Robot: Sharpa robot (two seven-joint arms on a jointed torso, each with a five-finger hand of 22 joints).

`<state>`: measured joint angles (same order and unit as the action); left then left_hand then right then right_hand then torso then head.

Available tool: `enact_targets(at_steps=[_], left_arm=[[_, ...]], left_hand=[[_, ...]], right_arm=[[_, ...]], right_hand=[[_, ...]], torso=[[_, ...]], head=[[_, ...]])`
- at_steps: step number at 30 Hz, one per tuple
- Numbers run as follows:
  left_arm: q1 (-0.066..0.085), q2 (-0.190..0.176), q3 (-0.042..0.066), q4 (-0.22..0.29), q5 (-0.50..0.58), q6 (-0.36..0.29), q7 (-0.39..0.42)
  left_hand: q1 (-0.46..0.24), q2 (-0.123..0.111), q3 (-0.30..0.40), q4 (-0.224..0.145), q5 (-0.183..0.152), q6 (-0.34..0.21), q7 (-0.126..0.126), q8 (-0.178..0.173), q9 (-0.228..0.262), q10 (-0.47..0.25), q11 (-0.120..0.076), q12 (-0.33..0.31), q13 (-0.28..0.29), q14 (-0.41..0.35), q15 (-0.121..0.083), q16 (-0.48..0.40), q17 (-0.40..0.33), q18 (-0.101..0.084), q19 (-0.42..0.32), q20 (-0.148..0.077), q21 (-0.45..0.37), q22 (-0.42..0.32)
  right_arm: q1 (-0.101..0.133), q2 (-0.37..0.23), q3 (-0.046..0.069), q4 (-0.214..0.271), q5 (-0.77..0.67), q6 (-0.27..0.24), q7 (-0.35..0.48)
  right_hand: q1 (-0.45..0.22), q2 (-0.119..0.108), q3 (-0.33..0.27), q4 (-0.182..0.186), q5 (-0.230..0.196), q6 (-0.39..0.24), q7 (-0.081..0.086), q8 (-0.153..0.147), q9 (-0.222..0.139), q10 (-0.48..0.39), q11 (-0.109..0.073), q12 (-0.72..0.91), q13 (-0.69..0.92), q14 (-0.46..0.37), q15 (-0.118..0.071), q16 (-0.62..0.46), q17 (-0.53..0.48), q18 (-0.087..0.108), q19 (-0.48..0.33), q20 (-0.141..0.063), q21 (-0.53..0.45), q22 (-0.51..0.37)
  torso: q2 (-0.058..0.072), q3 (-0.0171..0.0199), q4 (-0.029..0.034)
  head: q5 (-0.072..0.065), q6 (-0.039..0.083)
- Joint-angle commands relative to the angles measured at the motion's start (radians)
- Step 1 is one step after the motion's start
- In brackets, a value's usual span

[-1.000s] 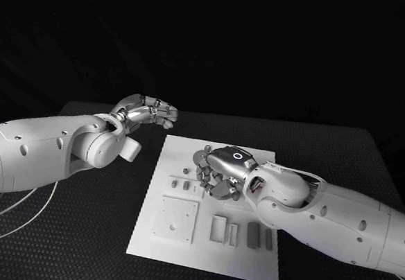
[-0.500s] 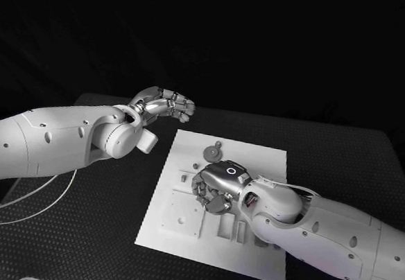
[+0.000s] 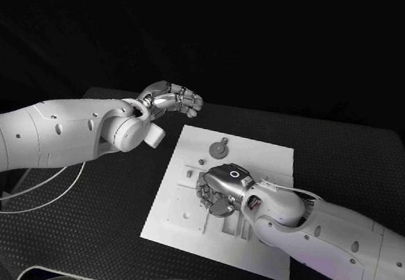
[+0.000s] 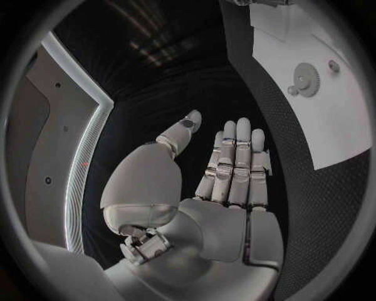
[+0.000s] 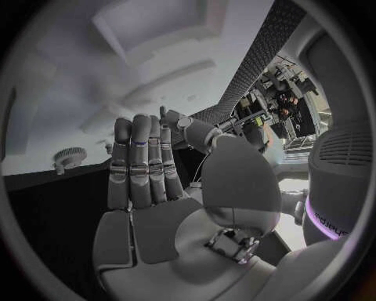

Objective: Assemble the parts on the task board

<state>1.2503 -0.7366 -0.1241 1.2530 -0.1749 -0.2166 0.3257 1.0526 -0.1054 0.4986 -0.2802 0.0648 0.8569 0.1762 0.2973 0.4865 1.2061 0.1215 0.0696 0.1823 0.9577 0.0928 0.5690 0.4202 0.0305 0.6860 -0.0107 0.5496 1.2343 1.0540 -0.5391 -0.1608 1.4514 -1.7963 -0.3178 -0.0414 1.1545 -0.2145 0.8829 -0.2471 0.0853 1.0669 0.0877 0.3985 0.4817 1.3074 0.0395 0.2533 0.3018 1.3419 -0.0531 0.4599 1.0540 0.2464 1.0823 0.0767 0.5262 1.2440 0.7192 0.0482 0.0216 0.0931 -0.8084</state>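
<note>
Task board flat in the middle of the black table, white, long side running away from the robot. Gear-shaped part lying flat near the board's far edge, seen too from the left wrist with a smaller round piece just beside it. More small parts in the board's middle, partly hidden — shapes hard to tell.

Right hand palm-down over the board's middle, fingers straight and close together in the wrist view, nothing seen between them; mostly closed, most likely holding something. Contact with the board not clear.

Left hand raised beyond the board's far left corner, off the board, over the table's far edge. Fingers extended side by side, thumb apart — open palm, empty.
</note>
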Motion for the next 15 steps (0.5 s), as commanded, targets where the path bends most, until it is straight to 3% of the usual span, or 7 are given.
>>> enact_targets(at_steps=[1, 15], left_arm=[[0.002, 0.001, 0.001, 0.001, 0.006, -0.001, 0.011], [0.002, 0.000, 0.001, 0.003, 0.006, 0.001, 0.010]], left_hand=[[-0.001, 0.003, -0.006, 0.002, -0.002, -0.009, -0.001, -0.003, -0.001, -0.010, 0.000, 0.000, -0.002, 0.004, 0.000, -0.004, 0.001, 0.007, 0.004, 0.004, -0.006, 0.001], [-0.001, 0.003, -0.006, 0.002, -0.002, -0.010, 0.000, -0.003, -0.001, -0.011, 0.000, 0.000, -0.002, 0.004, 0.000, -0.006, 0.003, 0.007, 0.004, 0.004, -0.007, 0.001]], right_arm=[[-0.003, 0.003, 0.000, 0.000, -0.015, 0.018, 0.011], [-0.011, 0.013, -0.006, -0.014, -0.015, 0.029, 0.013]], right_hand=[[-0.003, 0.009, 0.000, -0.005, 0.005, -0.002, 0.004, 0.003, 0.001, 0.003, 0.000, -0.004, 0.001, -0.006, -0.004, 0.004, 0.000, 0.015, 0.002, 0.000, 0.003, 0.001], [-0.005, 0.012, -0.002, -0.007, 0.007, -0.003, 0.004, 0.003, 0.003, 0.003, 0.000, -0.006, 0.004, -0.006, -0.004, 0.005, 0.000, 0.015, 0.002, 0.000, 0.003, 0.001]], torso=[[0.000, 0.0004, -0.0004], [0.000, 0.0000, -0.0015]], head=[[0.003, -0.002], [0.010, -0.011]])
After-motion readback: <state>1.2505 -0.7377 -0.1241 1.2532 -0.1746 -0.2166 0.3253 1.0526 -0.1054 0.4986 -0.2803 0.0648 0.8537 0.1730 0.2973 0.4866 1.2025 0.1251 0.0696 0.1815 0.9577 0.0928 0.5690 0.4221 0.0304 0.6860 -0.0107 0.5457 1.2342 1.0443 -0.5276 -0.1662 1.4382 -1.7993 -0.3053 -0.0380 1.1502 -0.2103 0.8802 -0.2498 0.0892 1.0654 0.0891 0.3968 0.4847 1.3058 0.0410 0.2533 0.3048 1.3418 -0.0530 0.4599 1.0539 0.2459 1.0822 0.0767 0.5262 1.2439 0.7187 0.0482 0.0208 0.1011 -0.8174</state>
